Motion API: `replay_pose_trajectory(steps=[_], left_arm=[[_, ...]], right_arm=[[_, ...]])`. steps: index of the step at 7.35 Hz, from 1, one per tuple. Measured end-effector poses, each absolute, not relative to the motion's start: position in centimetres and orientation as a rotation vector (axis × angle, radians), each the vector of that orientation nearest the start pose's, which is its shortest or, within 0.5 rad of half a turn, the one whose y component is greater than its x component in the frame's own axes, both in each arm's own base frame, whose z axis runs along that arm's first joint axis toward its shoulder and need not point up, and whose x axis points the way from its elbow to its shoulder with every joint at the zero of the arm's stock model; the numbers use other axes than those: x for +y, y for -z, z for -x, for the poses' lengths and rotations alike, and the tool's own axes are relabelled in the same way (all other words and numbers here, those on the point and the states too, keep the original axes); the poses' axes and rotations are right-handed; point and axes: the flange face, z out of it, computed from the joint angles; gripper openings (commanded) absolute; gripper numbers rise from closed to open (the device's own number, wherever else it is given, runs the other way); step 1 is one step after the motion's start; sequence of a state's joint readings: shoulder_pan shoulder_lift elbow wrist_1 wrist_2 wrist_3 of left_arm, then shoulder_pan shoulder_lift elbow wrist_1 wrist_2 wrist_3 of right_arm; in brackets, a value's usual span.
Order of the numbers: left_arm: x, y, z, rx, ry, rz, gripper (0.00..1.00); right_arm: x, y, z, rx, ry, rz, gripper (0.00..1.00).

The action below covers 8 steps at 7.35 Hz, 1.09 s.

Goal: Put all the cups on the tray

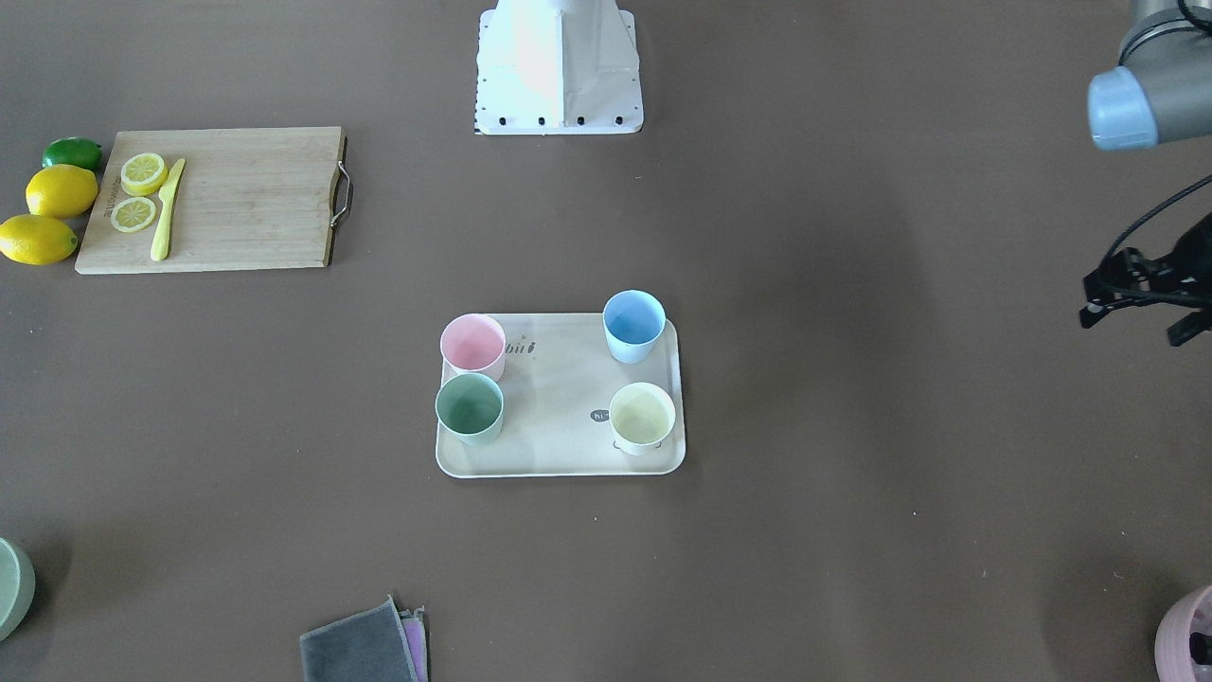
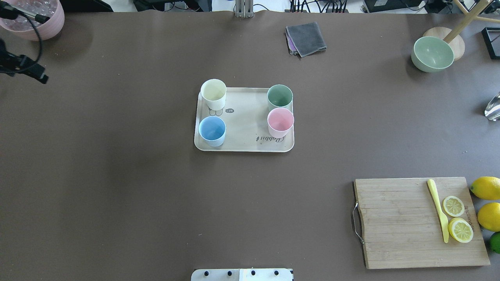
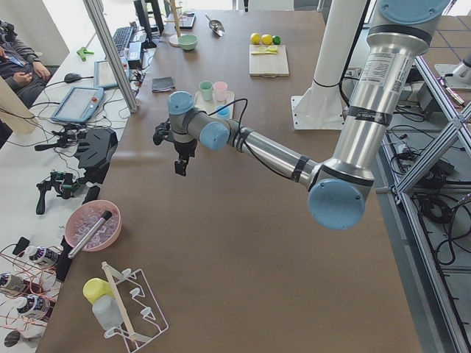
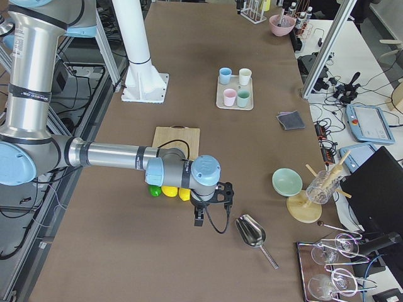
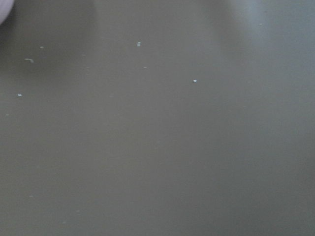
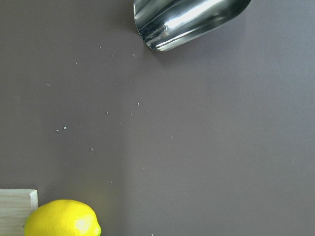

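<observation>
The beige tray (image 2: 246, 125) lies at the table's middle, also in the front view (image 1: 554, 417). All four cups stand upright on it, one near each corner: cream-yellow (image 2: 213, 93), sage green (image 2: 279, 96), light blue (image 2: 212, 130) and pale pink (image 2: 280, 121). My left gripper (image 1: 1131, 322) hovers far off to the tray's side, empty, its two black fingers apart. My right gripper (image 4: 198, 217) shows only in the exterior right view, beside the lemons, and it is open. Neither wrist view shows a cup.
A wooden cutting board (image 2: 410, 222) with a yellow knife (image 2: 438, 208) and lemon slices lies near right, whole lemons (image 2: 486, 187) beside it. A green bowl (image 2: 432, 53), a grey cloth (image 2: 306, 38) and a pink pot (image 2: 35, 19) sit far. A metal scoop (image 6: 187, 19) lies under the right wrist.
</observation>
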<state>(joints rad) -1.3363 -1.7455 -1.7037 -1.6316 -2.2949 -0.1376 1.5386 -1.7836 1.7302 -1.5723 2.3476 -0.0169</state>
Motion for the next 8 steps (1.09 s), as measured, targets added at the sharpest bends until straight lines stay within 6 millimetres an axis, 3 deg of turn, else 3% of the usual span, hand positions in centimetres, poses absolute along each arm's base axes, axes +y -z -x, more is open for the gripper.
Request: replay_pose_trajectory(steps=[1, 2, 3, 4, 5, 8], left_arm=[[-55.6, -52.8, -1.8, 0.750, -0.231, -0.208, 0.99], [-53.9, -56.3, 1.6, 0.739, -0.234, -0.190, 0.99], [-51.7, -59.9, 3.3, 0.737, -0.226, -0.153, 0.99], [-49.2, -63.2, 4.0, 0.739, -0.211, -0.109, 0.99], [-47.1, -65.2, 4.3, 0.743, -0.196, -0.076, 0.99], [-45.5, -66.3, 4.6, 0.742, -0.182, -0.053, 0.99]], right_arm=[[-40.0, -67.5, -5.1, -0.774, 0.026, 0.057, 1.00], [-40.0, -67.6, -5.1, -0.765, 0.026, 0.056, 1.00], [-40.0, -67.7, -5.3, -0.743, 0.027, 0.056, 1.00], [-40.0, -67.8, -5.5, -0.719, 0.028, 0.056, 1.00], [-40.0, -67.9, -5.6, -0.707, 0.028, 0.056, 1.00], [-40.0, -67.9, -5.6, -0.700, 0.029, 0.055, 1.00]])
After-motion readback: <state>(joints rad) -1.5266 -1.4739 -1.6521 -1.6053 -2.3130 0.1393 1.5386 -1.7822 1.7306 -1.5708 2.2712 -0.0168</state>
